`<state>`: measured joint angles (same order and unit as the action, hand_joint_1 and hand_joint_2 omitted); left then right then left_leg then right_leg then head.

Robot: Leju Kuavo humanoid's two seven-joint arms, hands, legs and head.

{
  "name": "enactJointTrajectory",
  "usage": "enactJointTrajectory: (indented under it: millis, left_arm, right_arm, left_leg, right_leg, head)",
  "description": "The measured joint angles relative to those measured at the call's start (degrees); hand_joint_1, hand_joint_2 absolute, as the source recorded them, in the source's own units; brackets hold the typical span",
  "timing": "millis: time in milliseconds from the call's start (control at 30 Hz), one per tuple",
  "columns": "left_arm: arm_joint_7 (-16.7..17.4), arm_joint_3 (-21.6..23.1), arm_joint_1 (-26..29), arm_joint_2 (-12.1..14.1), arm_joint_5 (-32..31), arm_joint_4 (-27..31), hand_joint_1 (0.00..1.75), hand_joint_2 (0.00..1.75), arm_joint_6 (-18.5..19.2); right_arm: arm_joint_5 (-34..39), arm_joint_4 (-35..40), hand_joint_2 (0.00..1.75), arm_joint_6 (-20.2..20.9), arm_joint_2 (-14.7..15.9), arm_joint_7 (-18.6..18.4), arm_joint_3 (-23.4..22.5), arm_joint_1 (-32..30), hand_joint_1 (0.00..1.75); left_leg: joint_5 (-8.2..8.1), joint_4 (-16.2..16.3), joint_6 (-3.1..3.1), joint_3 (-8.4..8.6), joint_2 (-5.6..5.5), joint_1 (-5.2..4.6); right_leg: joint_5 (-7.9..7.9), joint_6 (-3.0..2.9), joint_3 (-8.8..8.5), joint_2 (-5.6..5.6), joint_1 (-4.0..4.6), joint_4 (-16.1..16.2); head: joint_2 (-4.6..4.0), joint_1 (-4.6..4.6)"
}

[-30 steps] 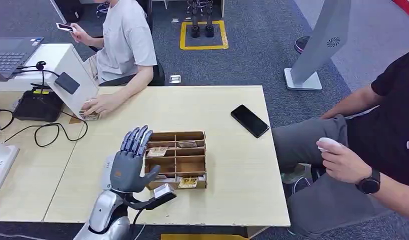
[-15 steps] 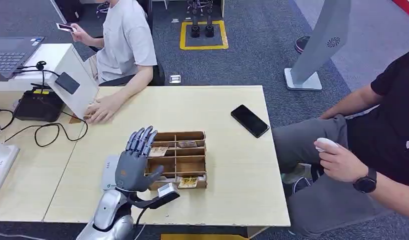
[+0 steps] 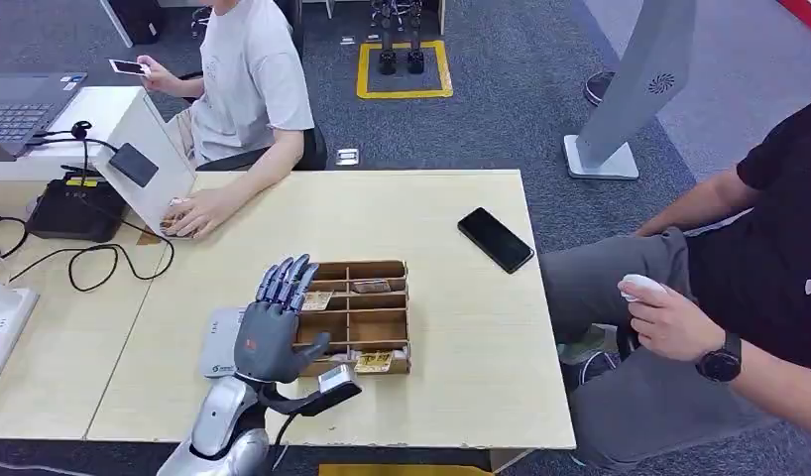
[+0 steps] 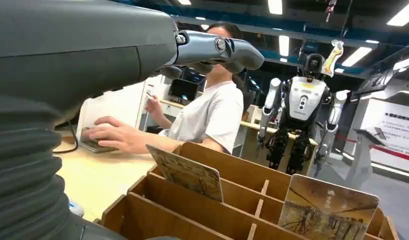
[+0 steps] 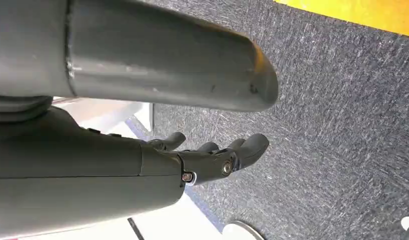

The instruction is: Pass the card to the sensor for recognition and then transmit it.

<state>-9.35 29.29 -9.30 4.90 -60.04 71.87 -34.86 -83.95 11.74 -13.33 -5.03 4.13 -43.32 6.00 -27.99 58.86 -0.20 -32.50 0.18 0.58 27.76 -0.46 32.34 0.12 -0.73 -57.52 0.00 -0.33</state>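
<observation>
A wooden card box [image 3: 381,325] with several compartments stands mid-table, with cards leaning in it [image 3: 315,299] [image 3: 374,362]. My left hand [image 3: 275,322] hovers at the box's left edge, fingers spread and straight, holding nothing. The left wrist view has two picture cards [image 4: 185,172] [image 4: 327,207] upright in the box [image 4: 217,210], and my fingers [image 4: 217,50] reach out above them. A black sensor pad [image 3: 134,164] sits on a slanted white stand at the far left. My right hand [image 5: 212,157] hangs over the carpet, empty, fingers loosely extended.
A flat white pad [image 3: 220,342] lies on the table under my left hand. A black phone [image 3: 495,239] lies at the right. One person sits at the far left, a hand [image 3: 193,211] resting by the stand. Another person [image 3: 739,288] sits at the right. Cables [image 3: 94,263] trail left.
My left hand has drifted a little to the right, closer over the box's left side. The seated person's hand by the stand has shifted slightly.
</observation>
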Motion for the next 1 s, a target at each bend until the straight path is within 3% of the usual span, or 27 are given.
enactJointTrajectory:
  millis: [1000]
  left_arm:
    - [1.49, 0.02, -2.16, -1.05, -0.68, -2.53, 0.00, 1.75, -1.66]
  right_arm:
    - [-0.42, -0.02, 0.00, 0.07, 0.02, -0.37, 0.63, -0.01, 0.00]
  left_leg:
    - [0.00, 0.00, 0.00, -0.01, 0.00, 0.00]
  right_leg:
    - [0.00, 0.00, 0.00, 0.00, 0.00, 0.00]
  head:
    - [0.00, 0.00]
